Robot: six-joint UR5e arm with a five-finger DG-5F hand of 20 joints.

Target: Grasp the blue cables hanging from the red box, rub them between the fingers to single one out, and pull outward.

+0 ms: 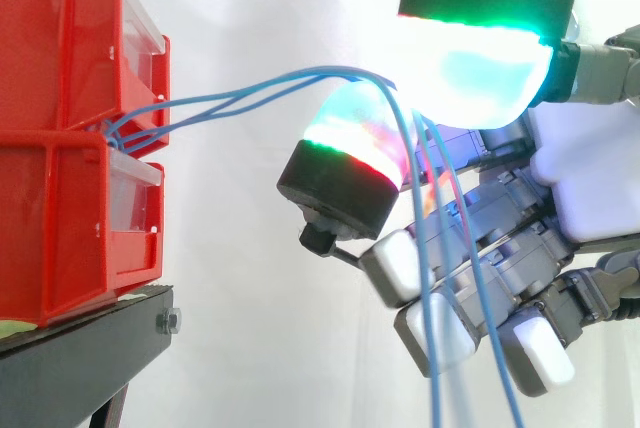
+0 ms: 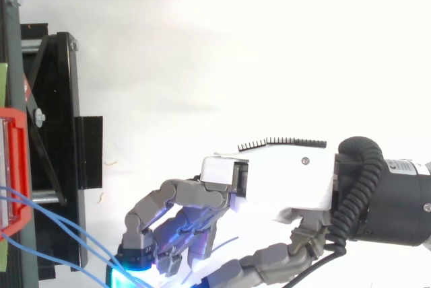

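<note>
In the side view you see the blue cables leave the gap between the two stacked red bins on the black stand. They run right and pass between two glowing pads of the hand, which pinch them. Past the pinch, the strands hang down in front of the curled fingers.

From the top view, your hand reaches left, fingers bent onto the cables near the bottom edge. A small mark on the wrist is too small to read.
</note>
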